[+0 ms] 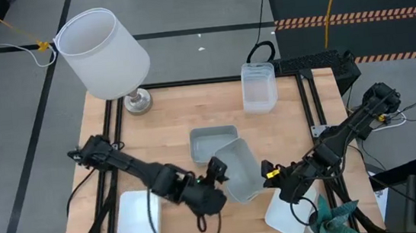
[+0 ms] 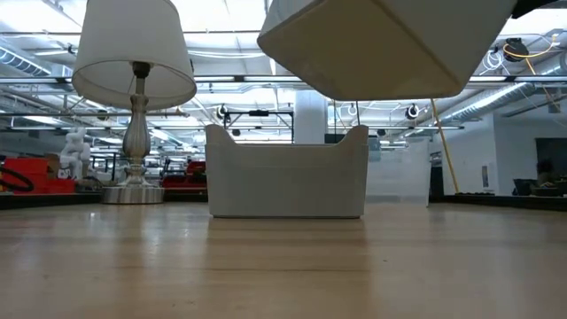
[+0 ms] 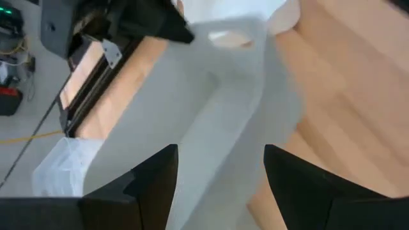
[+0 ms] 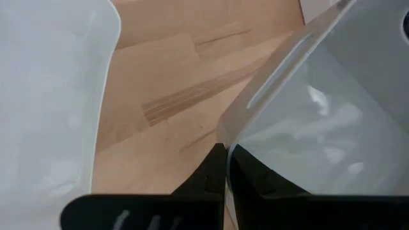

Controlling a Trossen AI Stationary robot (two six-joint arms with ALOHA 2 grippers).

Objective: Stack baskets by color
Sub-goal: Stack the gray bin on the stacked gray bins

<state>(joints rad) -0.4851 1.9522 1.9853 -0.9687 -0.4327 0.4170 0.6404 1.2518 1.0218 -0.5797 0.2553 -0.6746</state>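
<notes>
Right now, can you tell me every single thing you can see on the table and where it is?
Grey-blue baskets: two; one flat on the table middle, one tilted and lifted above the table beside it.
Clear baskets: a stack, count unclear, at the table's far edge.
White basket, left: one, near left corner.
White basket, right: one, near right corner.
Lamp: one, white shade, silver base, far left corner.
Table: one, light wood.
Teal thing: one, near right edge, cannot tell what it is.
Left hand: black, open around the lifted basket's end.
Right hand: black, shut on the lifted basket's other rim.
</notes>
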